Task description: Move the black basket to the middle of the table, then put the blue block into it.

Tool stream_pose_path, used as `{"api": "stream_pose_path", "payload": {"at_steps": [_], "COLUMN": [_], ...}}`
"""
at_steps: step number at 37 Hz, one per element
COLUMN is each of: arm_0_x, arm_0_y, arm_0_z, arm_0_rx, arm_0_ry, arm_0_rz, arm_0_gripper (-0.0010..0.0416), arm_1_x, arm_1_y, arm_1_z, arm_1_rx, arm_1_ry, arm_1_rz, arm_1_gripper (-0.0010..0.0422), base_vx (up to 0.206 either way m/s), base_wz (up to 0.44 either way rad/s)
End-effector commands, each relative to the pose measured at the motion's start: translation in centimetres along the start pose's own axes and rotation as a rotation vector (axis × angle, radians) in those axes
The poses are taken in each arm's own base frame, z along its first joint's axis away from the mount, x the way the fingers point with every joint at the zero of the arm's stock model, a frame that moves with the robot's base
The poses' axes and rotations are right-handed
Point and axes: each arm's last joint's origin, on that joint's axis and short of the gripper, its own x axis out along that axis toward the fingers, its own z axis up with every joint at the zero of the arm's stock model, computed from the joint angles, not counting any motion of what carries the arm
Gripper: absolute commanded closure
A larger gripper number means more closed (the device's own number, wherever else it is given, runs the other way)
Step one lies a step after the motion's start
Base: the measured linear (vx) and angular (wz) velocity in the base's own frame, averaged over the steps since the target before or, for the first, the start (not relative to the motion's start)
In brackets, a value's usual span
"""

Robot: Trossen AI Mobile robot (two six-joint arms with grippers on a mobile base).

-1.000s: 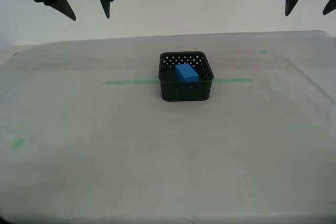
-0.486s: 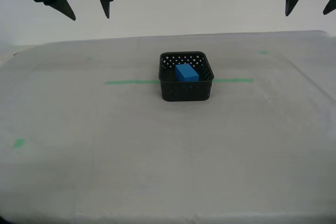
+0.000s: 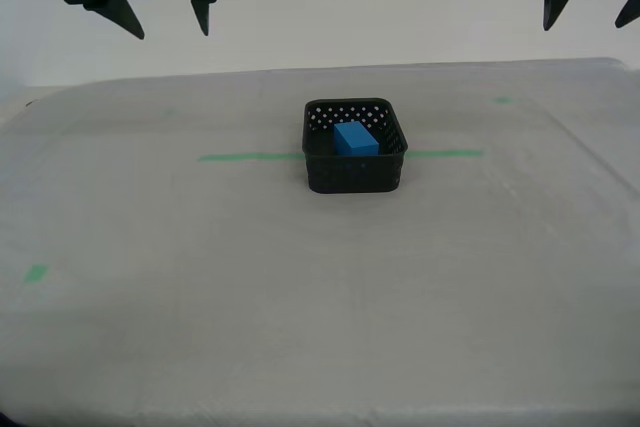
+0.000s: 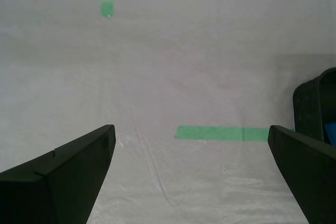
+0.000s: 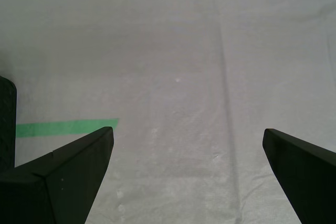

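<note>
Inside black basket (image 3: 355,147): blue block (image 3: 355,138).

You see a plain white wall (image 3: 380,17) rising directly behind the table's (image 3: 300,327) far edge, evenly lit

Blue block (image 3: 355,138) inside black basket (image 3: 354,175) — mid-table (image 3: 300,287).

We can read no text, label, brand or number in any of these views. The only markings are plain green tape on the table (image 3: 320,277): a thin line (image 3: 250,157) passing behind the black basket (image 3: 354,175) from nine o'clock to three o'clock, and small unlettered squares (image 3: 36,272).
</note>
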Motion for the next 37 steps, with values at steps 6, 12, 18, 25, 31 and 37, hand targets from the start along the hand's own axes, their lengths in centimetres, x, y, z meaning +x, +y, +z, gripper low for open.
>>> {"api": "stream_pose_path", "payload": {"at_steps": [6, 12, 18, 25, 31, 37], "arm_0_x": [-0.02, -0.02, -0.02, -0.02, -0.02, -0.02], "arm_0_y": [0.01, 0.01, 0.01, 0.01, 0.01, 0.01], "arm_0_z": [0.02, 0.02, 0.02, 0.02, 0.02, 0.02], "arm_0_rx": [-0.001, -0.001, -0.001, -0.001, -0.001, -0.001], "arm_0_ry": [-0.001, -0.001, -0.001, -0.001, -0.001, -0.001], "arm_0_rz": [-0.002, -0.002, -0.002, -0.002, -0.002, -0.002], "arm_0_gripper": [0.0007, 0.0007, 0.0007, 0.0007, 0.0007, 0.0007], "arm_1_x": [-0.04, -0.03, -0.03, -0.04, -0.04, -0.03], "arm_1_y": [-0.01, 0.01, 0.01, -0.01, -0.01, 0.01], "arm_1_z": [0.02, 0.02, 0.02, 0.02, 0.02, 0.02], "arm_1_rx": [0.001, 0.001, 0.001, 0.001, 0.001, 0.001], "arm_1_ry": [-0.001, -0.001, -0.001, -0.001, -0.001, -0.001], "arm_1_rz": [-0.002, -0.002, -0.002, -0.002, -0.002, -0.002], "arm_1_gripper": [0.0012, 0.0012, 0.0012, 0.0012, 0.0012, 0.0012], "base_vx": [0.0, 0.0, 0.0, 0.0, 0.0, 0.0], "base_wz": [0.0, 0.0, 0.0, 0.0, 0.0, 0.0]}}
